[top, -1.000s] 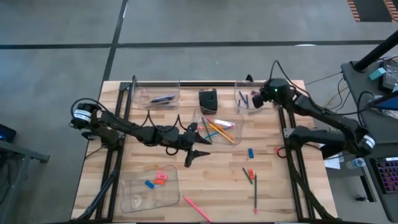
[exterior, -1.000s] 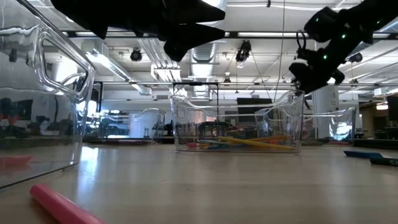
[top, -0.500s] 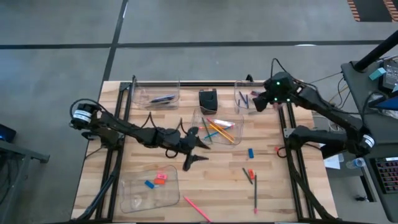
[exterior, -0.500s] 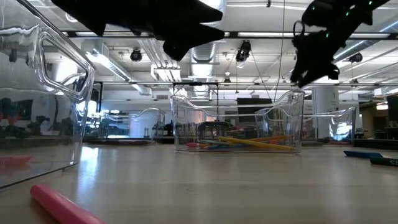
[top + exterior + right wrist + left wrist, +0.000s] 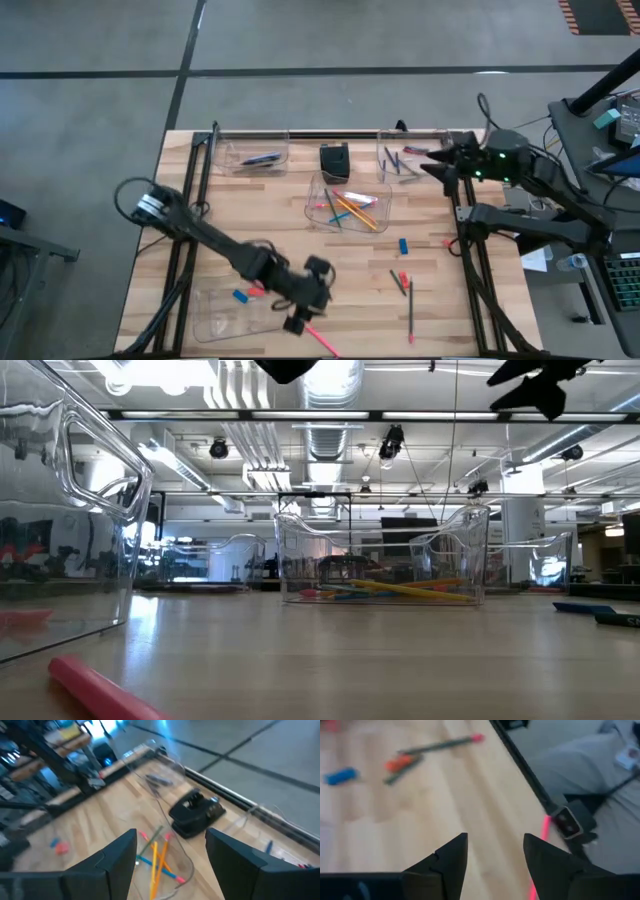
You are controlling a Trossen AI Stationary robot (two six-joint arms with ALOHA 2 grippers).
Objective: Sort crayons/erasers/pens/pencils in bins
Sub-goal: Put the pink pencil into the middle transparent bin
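Left end effector [image 5: 300, 320] spread and empty, just beside the near bin [image 5: 238, 309] holding erasers [image 5: 241, 296], above a pink pencil [image 5: 318, 336] on the worktop [image 5: 250, 215], right end effector [image 5: 432, 163] spread and empty, well beyond that bin, by the far right bin [image 5: 396, 158] of crayons [image 5: 391, 158].

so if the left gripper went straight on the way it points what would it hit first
Most likely bare table near its edge. The left gripper tilts down at plain wood, fingers open, with the pink pencil just off to one side. Depth is hard to judge.
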